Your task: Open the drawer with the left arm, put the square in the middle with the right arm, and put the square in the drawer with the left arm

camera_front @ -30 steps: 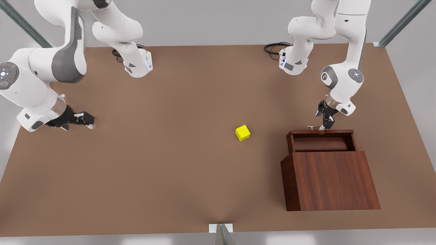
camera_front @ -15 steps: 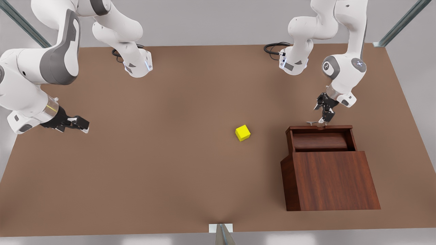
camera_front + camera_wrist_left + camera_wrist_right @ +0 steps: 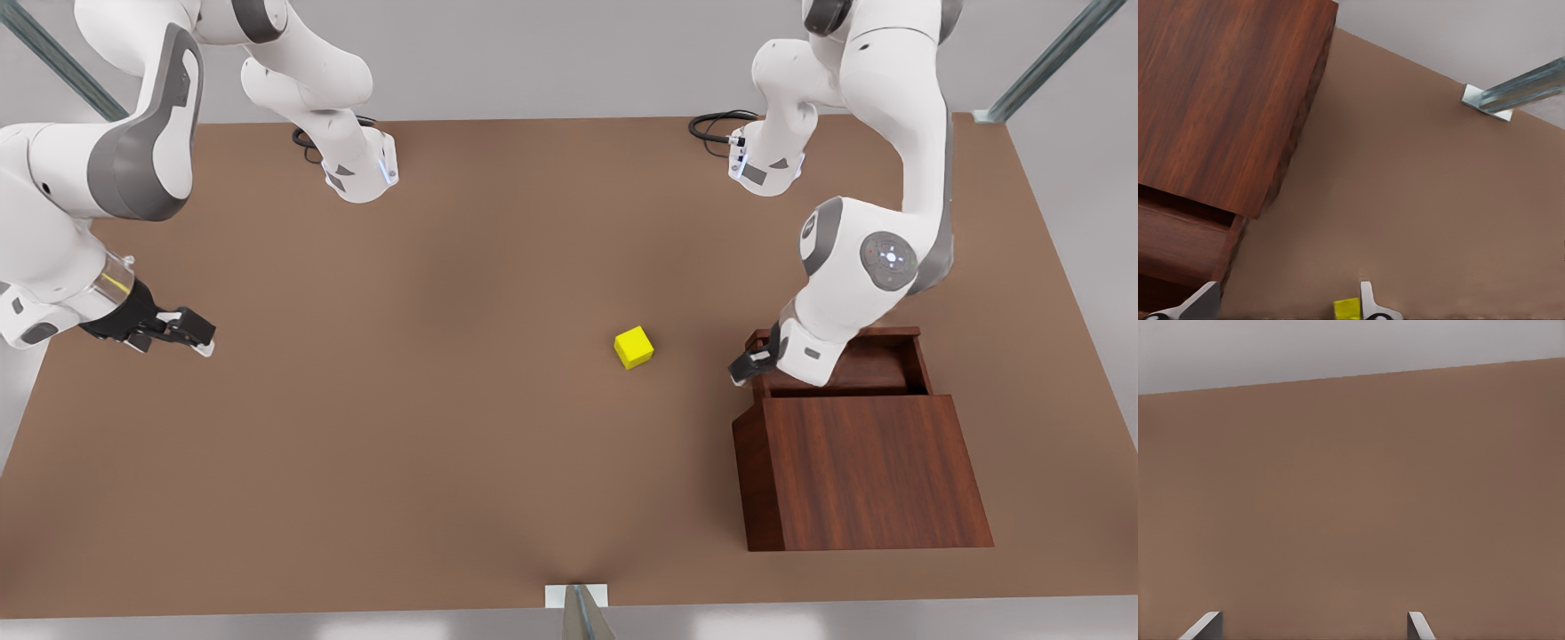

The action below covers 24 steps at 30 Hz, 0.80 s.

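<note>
drawer (image 3: 876, 360): pulled out of the cabinet (image 3: 862, 471), step 1 looks done
square (image 3: 633, 347): bare on the worktop (image 3: 462, 427), well apart from the cabinet on the side toward the front view's left, roughly mid-worktop; step 2 looks done too
left tool (image 3: 745, 366): at the cabinet's near corner by the open drawer, on the side facing the square; fingers (image 3: 1368, 301) spread in the left wrist view w/ nothing between them, square's top edge just showing beside one finger; not gripping yet
right tool (image 3: 188, 333): far from the cabinet, at the worktop edge on the front view's left; fingers (image 3: 1415, 623) spread, empty; arm seems to wait
left to do: step 3, i.e. left arm picks the square, carries it to the drawer, drops it in
judgement: approx two thirds through, last pick just starting
count: 2 arms, 2 tools, 1 square, 1 cabinet, 1 drawer, 1 worktop
</note>
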Each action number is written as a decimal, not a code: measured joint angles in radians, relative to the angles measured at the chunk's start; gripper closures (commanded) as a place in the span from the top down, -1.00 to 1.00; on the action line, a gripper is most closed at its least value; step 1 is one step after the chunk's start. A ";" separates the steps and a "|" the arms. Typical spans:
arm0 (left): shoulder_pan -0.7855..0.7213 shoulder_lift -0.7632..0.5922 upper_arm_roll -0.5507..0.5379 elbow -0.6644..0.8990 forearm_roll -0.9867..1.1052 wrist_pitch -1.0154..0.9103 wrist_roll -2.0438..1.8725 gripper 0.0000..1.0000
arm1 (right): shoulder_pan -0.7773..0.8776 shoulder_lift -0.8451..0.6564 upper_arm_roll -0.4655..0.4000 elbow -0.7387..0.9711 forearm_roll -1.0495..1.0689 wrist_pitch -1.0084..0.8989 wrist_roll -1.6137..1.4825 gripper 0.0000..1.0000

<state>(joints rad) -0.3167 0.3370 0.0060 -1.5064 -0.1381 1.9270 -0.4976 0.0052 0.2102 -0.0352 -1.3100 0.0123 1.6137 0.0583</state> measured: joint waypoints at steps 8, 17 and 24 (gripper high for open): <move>-0.241 0.120 0.000 0.033 0.079 -0.008 0.623 1.00 | 0.001 0.003 0.000 0.000 0.002 0.002 0.000 1.00; -0.316 0.077 0.000 -0.284 0.131 0.325 0.761 1.00 | 0.001 0.003 0.002 0.000 0.002 0.014 0.000 1.00; -0.346 0.083 0.000 -0.387 0.187 0.399 0.833 1.00 | 0.001 0.003 0.001 -0.001 0.002 0.014 0.000 1.00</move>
<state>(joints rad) -0.6627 0.4203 0.0061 -1.8933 0.0488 2.3263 0.3351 0.0063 0.2133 -0.0338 -1.3114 0.0138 1.6275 0.0583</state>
